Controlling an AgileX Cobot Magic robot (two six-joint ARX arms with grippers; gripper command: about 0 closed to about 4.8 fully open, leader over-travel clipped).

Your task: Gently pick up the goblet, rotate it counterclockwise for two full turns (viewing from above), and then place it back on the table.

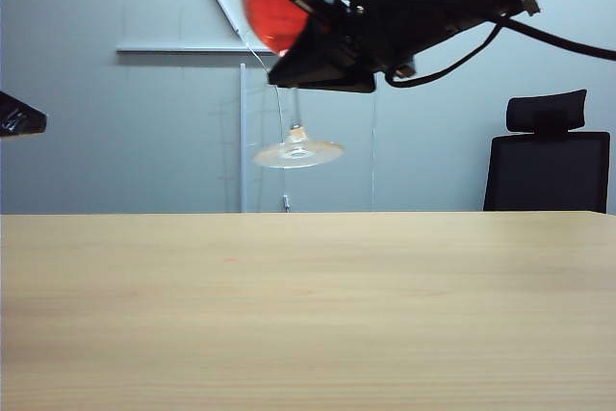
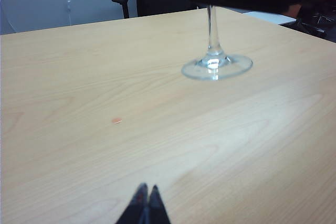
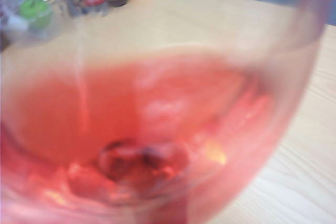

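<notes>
In the exterior view the right claw (image 1: 306, 45) is high above the surface (image 1: 308, 315) and grips the goblet (image 1: 289, 93) at the bottom of the bowl, where the stem begins. The round foot hangs in the air, well apart from the wood, and the red liquid sits against one side of the bowl, so the glass looks tilted. Only a dark tip of the left arm shows at the edge.

In the left wrist view the left claw (image 2: 145, 203) is pressed narrow and holds nothing, well above the surface (image 2: 79, 77). The goblet (image 2: 215, 61) shows its thin stem and foot.

In the right wrist view the goblet (image 3: 157, 129) fills the picture, blurred.

I judge it fragile, smooth and slippery, with moving liquid. The stem just under the bowl is the best place to hold, firmly but softly.
</notes>
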